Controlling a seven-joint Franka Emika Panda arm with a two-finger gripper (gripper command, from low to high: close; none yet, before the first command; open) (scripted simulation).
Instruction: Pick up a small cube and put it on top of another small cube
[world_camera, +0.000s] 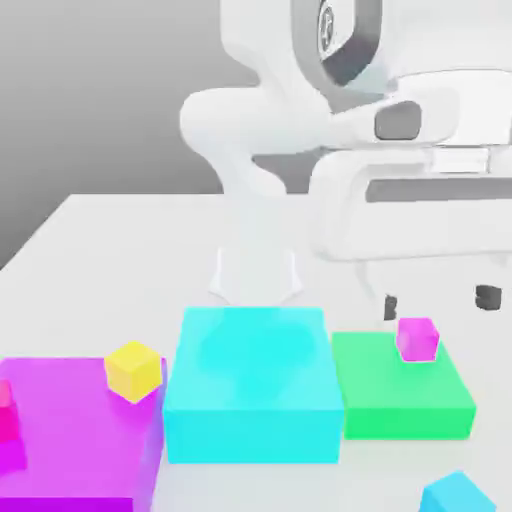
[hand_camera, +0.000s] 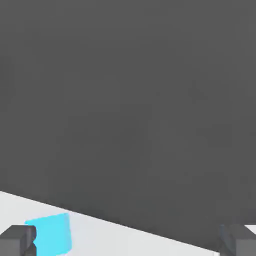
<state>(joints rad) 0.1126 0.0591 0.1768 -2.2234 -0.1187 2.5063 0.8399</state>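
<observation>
The small sky-blue cube (world_camera: 456, 496) lies on the white table at the front of the exterior view's right. In the hand view this cube (hand_camera: 48, 234) shows close to one dark fingertip (hand_camera: 17, 241). The small magenta-purple cube (world_camera: 417, 339) sits on a flat green block (world_camera: 400, 400). My gripper (world_camera: 438, 300) hovers high above the table, nearer the exterior camera than the purple cube, open, its two dark fingers (world_camera: 488, 297) spread wide with nothing between them. The hand view shows the gripper (hand_camera: 127, 243) wide open too.
A large cyan block (world_camera: 250, 385) stands in the middle, beside the green block. On the exterior view's left a big magenta slab (world_camera: 70, 440) carries a yellow cube (world_camera: 134, 370) and a hot-pink cube (world_camera: 6, 410). The arm's white base (world_camera: 255, 260) rises behind the cyan block.
</observation>
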